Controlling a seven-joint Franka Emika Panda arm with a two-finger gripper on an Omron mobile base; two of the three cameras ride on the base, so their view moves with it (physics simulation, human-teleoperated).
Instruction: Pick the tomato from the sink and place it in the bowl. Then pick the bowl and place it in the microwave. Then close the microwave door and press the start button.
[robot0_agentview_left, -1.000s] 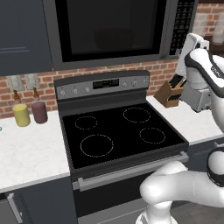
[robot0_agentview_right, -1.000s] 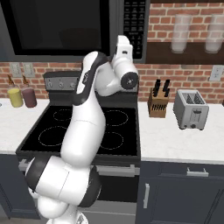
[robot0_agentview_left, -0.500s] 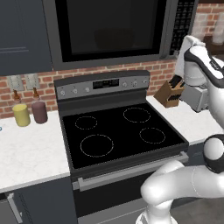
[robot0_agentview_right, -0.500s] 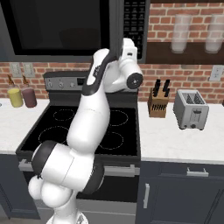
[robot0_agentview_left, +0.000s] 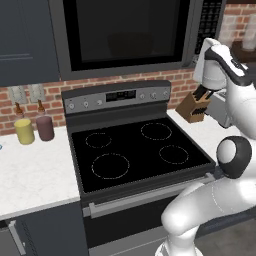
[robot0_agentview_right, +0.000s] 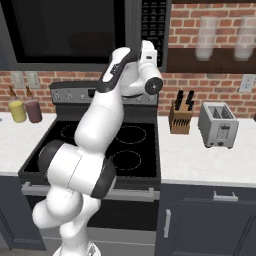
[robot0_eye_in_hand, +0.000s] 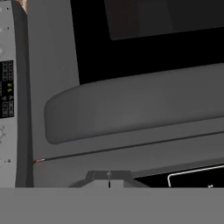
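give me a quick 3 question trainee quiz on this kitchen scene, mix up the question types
1. True or false: the microwave door is shut.
2. What stands between the stove and the toaster? A) kettle B) knife block C) blender
3. Fill in: the pincer faces the door's long bar ____.

Key: 1 true. 2 B, the knife block. 3 handle.

White speckled counter runs on both sides of a black glass-top stove. Left side has a yellow jar and a dark purple one sitting just beside each other near the brick wall. Right side has a wooden knife block and a silver toaster, looks like they're close but apart.
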